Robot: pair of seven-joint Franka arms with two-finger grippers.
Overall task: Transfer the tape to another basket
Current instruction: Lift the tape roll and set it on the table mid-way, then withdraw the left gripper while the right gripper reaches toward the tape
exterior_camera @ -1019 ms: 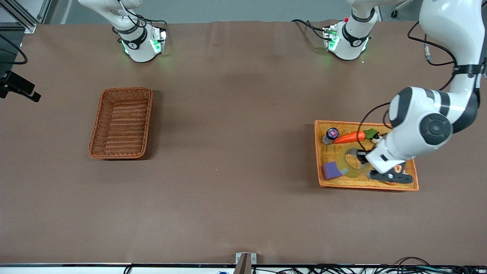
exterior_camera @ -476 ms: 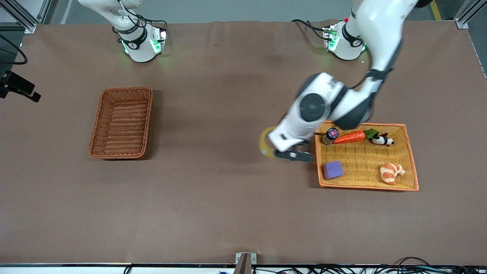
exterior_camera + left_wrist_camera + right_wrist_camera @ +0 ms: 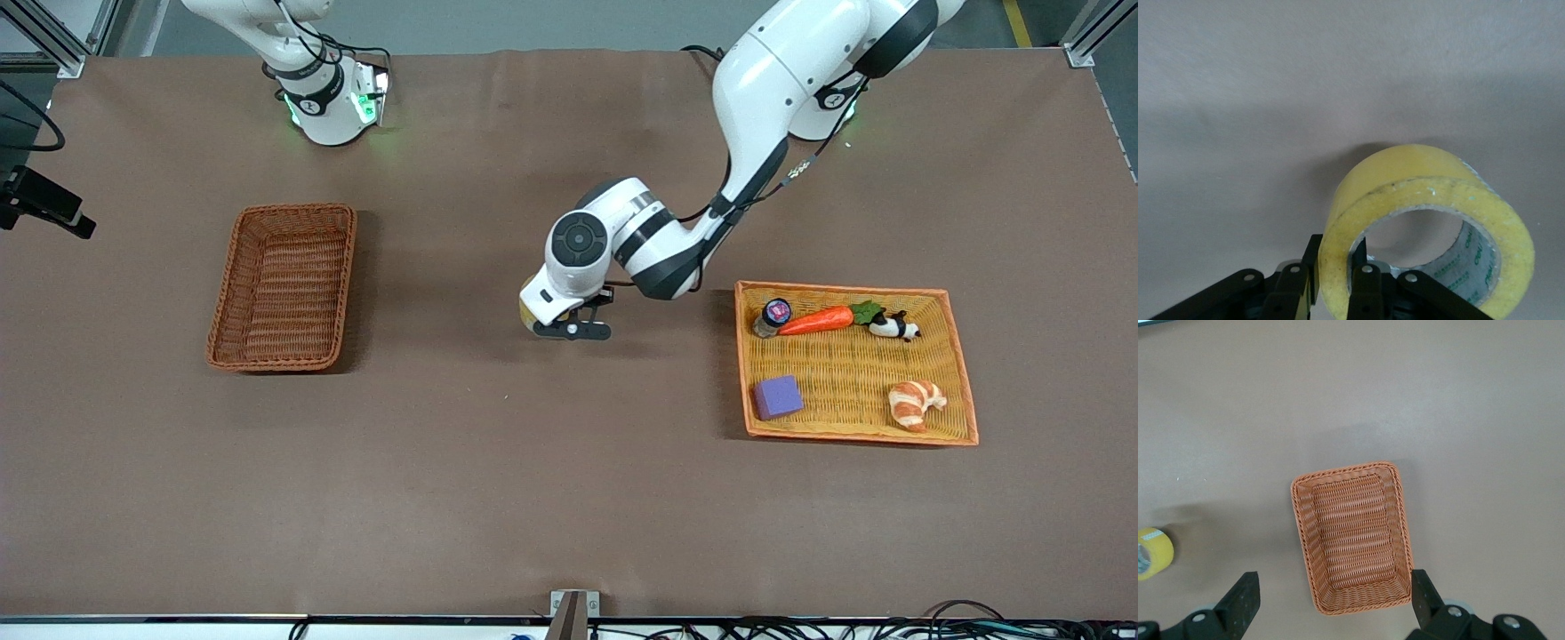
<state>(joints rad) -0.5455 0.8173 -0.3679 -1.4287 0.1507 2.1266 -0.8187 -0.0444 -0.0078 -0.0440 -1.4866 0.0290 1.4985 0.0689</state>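
The tape (image 3: 531, 307), a yellowish roll with a grey core, is held flat in my left gripper (image 3: 569, 325) above the bare middle of the table. In the left wrist view the fingers pinch the roll's wall, one inside the ring and one outside, with the tape (image 3: 1425, 193) in my left gripper (image 3: 1336, 257). The reddish-brown wicker basket (image 3: 293, 210) stands empty toward the right arm's end. My right gripper (image 3: 1333, 603) hangs open and empty high over that basket (image 3: 1403, 520); the tape (image 3: 1153, 552) shows at that view's edge.
The yellow-orange woven tray (image 3: 965, 382) lies toward the left arm's end. It holds a carrot (image 3: 816, 320), a small bottle (image 3: 772, 316), a panda figure (image 3: 892, 327), a purple block (image 3: 778, 396) and a croissant (image 3: 916, 403).
My left gripper lifted the tape out of the yellow-orange tray and carried it over the table's middle, toward the right arm's end. The basket has not moved.
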